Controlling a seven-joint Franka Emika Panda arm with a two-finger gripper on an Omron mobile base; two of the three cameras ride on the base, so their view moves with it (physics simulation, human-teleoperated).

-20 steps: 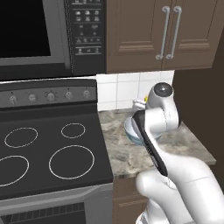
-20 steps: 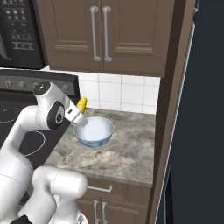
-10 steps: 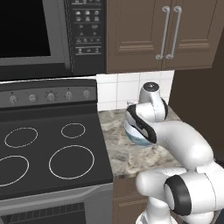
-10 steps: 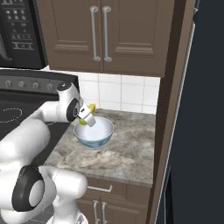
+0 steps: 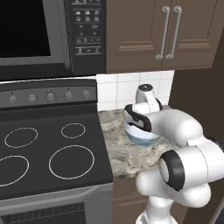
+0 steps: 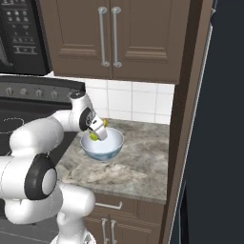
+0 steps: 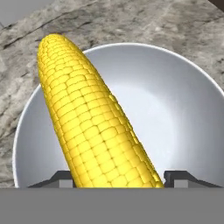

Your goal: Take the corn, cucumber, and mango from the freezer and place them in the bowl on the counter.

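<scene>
On the marbled tabletop (image 6: 138,167) the bowl (image 7: 183,109) is sitting directly below my fingers (image 6: 97,135); they are gripping the corn (image 7: 87,122), its long axis roughly level above it

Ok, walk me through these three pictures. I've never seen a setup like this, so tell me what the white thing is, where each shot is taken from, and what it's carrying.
The white thing is a robot arm in a computer-rendered kitchen. Two pictures come from cameras on its base, one behind it to the left, one to the right, so they show the same scene from two sides. The third comes from a camera on the hand itself, looking along the gripper.

On the marbled counter, next to the black stovetop, stands a pale blue-white bowl. Brown cabinets hang above.

The gripper is closed on a yellow corn cob, which hangs over the bowl. In the hand view the cob runs up the picture with the bowl's bare inside behind it, so nothing lies in the part of the bowl you can see.
</scene>
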